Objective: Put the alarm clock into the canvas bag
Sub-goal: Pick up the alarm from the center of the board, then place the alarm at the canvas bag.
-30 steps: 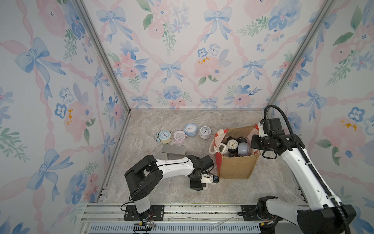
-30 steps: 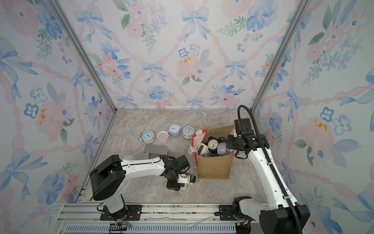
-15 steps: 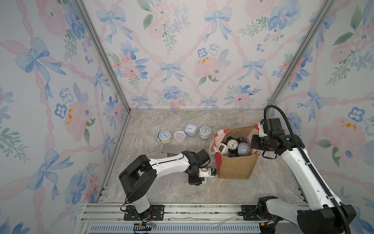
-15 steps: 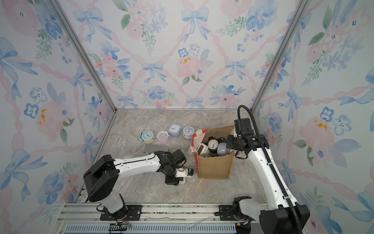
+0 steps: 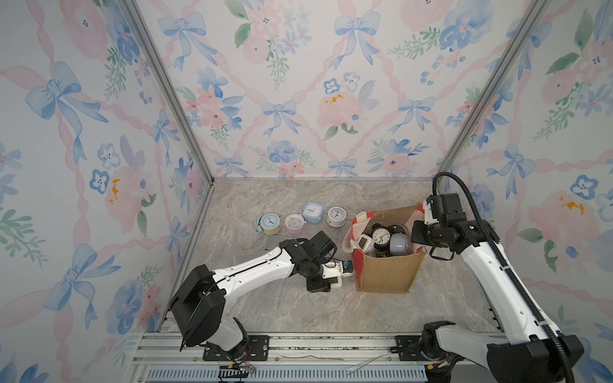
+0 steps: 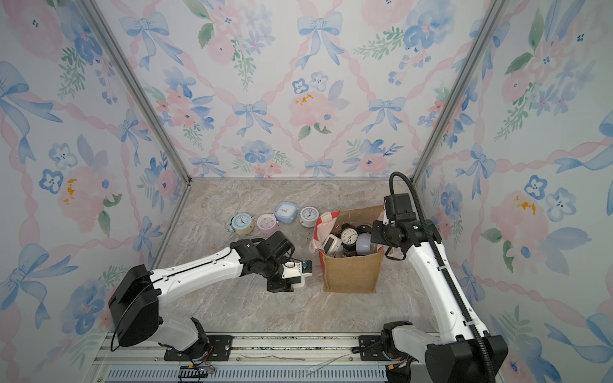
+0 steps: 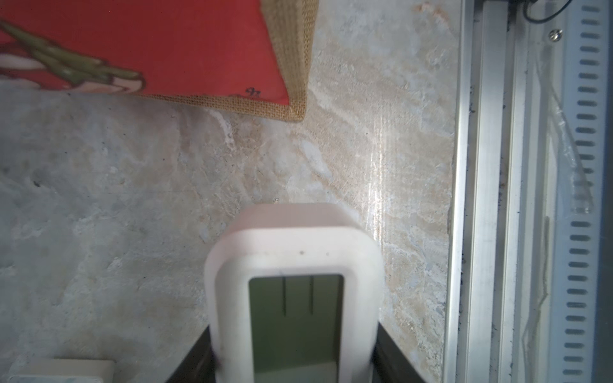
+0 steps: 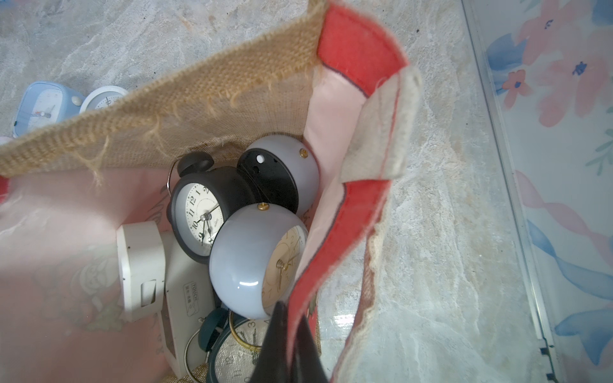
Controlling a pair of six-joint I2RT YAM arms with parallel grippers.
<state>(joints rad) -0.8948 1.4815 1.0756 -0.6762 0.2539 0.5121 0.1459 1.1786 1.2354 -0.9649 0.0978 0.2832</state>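
1. Alarm clock [image 7: 295, 298]: your left wrist view shows it clamped in the left gripper [image 7: 295, 351], near the canvas bag [image 7: 149, 43].
2. Right wrist view: your right gripper [image 8: 290, 316] pinches the bag's red rim; other clocks [image 8: 199, 212] lie inside.
3. Both top views: the alarm clock is outside, just beside the bag.

Both top views are bright and evenly lit, shadows soft. In the left wrist view the white digital clock [image 7: 295, 255] is clear, though glare streaks the counter [image 7: 378, 185].
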